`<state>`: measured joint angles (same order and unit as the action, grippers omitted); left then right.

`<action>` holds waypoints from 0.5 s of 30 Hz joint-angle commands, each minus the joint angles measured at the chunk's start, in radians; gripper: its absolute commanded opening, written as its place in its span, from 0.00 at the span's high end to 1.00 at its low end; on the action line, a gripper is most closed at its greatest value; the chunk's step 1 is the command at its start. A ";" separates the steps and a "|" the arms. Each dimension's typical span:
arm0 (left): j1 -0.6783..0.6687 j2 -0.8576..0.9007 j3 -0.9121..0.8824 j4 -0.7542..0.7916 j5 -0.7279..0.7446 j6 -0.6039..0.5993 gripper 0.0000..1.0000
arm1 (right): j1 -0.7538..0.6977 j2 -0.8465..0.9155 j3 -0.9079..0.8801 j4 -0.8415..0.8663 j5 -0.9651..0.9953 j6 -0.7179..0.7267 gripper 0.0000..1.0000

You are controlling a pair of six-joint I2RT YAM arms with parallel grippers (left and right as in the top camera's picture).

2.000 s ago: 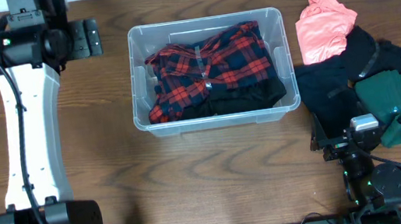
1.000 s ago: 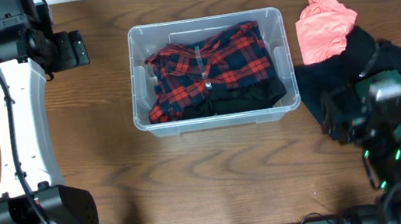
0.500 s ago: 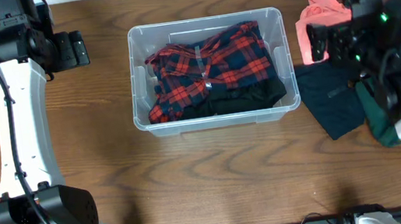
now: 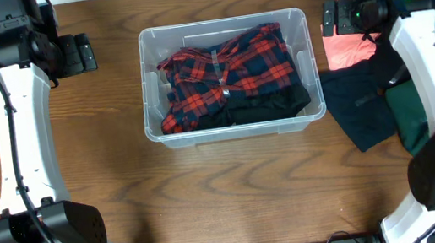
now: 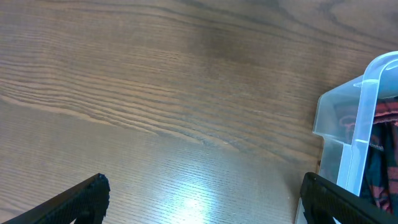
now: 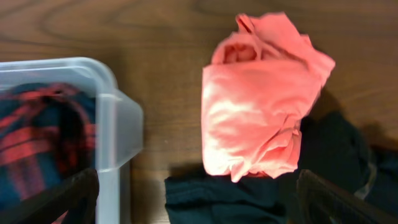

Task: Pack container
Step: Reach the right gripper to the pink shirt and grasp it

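Brown wood-grain table [image 4: 235,187] held everything. Left gripper [image 4: 85,52] hovered over bare wood, fingers spread wide with nothing between them. The container [image 4: 221,24], holding a red plaid shirt [image 4: 223,69] over dark fabric [image 4: 270,104], lay apart to its right. Right gripper [image 4: 329,19], likewise spread wide and empty, hung over a pink garment [image 6: 258,118], with the container to its left and dark clothes [image 4: 366,113] touching the garment.

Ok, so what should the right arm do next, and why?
Probably lower the right pincer onto the pink cloth and close. The pincer hangs open above that cloth, which lies on the table beside the bin, not yet packed.
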<state>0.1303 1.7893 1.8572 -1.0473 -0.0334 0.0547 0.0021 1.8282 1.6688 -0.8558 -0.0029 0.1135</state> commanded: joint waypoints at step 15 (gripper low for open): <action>0.003 0.007 -0.006 -0.003 -0.005 -0.008 0.02 | -0.019 0.222 0.028 0.053 0.108 0.073 0.01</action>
<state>0.1303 1.7893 1.8572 -1.0477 -0.0334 0.0547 -0.0032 2.0293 1.6741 -0.8108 0.0708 0.1722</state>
